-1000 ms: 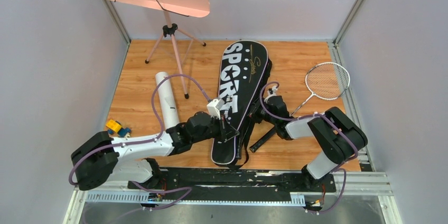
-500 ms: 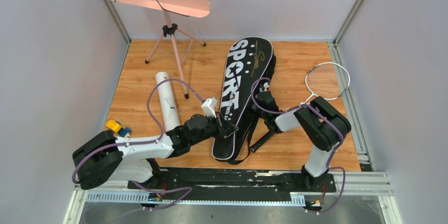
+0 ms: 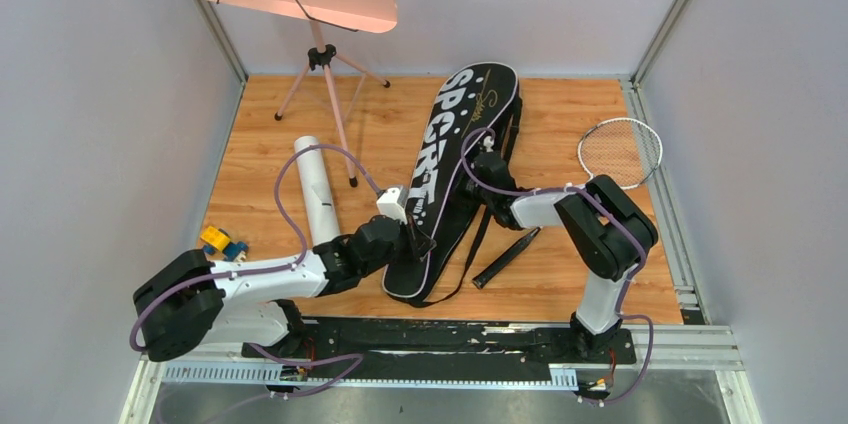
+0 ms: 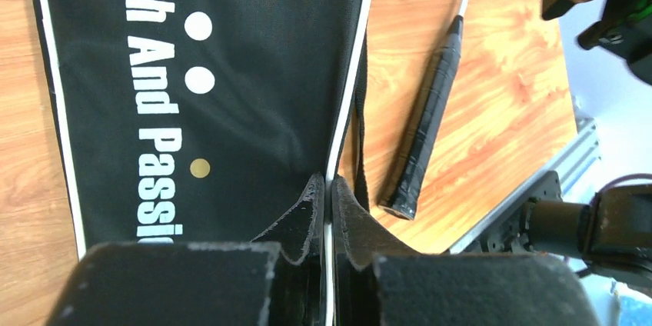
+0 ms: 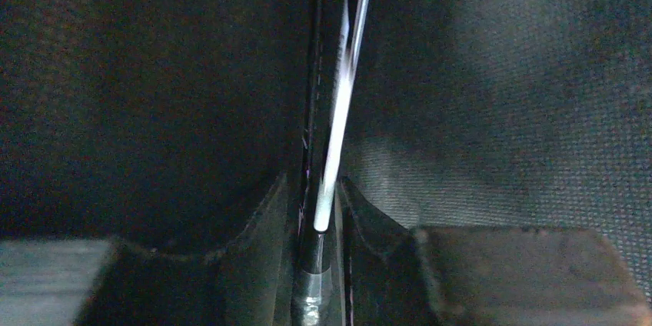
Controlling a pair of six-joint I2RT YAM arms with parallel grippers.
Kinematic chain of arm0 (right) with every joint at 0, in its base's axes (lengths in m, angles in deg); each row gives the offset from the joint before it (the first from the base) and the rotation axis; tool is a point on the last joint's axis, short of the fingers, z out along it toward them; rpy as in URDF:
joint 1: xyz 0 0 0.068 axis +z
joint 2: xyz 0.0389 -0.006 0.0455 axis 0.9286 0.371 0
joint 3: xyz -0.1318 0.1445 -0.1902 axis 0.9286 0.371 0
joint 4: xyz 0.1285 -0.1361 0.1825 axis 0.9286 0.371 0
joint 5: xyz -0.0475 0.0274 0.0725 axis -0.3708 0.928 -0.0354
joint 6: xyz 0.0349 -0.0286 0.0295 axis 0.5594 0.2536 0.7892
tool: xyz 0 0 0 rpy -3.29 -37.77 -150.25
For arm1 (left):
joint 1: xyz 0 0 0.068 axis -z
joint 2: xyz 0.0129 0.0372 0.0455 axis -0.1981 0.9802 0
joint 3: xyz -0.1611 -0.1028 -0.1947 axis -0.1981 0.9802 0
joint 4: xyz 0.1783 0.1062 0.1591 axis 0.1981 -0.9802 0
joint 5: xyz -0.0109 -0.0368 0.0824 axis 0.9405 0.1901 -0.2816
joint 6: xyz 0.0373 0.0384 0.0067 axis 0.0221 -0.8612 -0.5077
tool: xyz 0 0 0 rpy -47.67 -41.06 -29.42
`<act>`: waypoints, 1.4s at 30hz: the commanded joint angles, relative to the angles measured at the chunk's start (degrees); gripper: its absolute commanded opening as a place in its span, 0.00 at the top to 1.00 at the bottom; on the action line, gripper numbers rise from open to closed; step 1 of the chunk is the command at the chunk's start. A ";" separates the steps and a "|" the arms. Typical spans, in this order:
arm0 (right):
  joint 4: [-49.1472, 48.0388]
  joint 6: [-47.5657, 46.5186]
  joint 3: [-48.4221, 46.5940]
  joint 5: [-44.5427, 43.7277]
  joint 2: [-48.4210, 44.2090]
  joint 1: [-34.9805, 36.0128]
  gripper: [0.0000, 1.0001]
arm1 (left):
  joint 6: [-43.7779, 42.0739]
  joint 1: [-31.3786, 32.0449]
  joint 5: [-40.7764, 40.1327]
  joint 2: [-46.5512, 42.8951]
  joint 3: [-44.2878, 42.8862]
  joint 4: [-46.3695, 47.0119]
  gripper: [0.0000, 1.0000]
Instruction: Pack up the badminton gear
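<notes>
1. The black bag (image 3: 440,159) lettered SPORT lies slantwise on the tabletop (image 3: 250,174). The right jaws sit deep in dark fabric, flanking a silver shaft (image 5: 338,111); whether they grip it is unclear.
2. The left jaws clench its white-piped right edge.
3. One racket (image 3: 620,152) shows, partly hidden by the right arm (image 3: 610,234). One white tube (image 3: 318,194) lies to the left.

Big white capitals spell SPORT along the black bag (image 3: 450,159), far end to near. Up close, smaller white lettering on it reads "uth And Passi", cut off both ends.
</notes>
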 commanded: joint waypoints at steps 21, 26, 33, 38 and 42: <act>38.09 -1.80 4.79 -1.35 -33.25 0.19 0.41 | -11.23 -1.17 -4.43 -6.75 -12.14 -20.80 0.28; 51.10 5.20 6.76 -7.95 -43.92 0.19 0.41 | -17.50 -1.15 3.64 -7.80 -15.38 -23.03 0.20; 62.97 11.67 11.39 -18.02 -62.48 0.18 0.41 | -22.87 2.81 6.16 1.49 -21.51 -23.94 0.17; 66.57 11.92 13.39 -19.62 -70.79 0.18 0.42 | -24.65 8.21 4.24 11.65 -27.75 -22.52 0.16; 69.32 12.61 13.80 -19.78 -75.10 0.19 0.42 | -26.09 10.78 4.00 18.45 -30.62 -19.69 0.16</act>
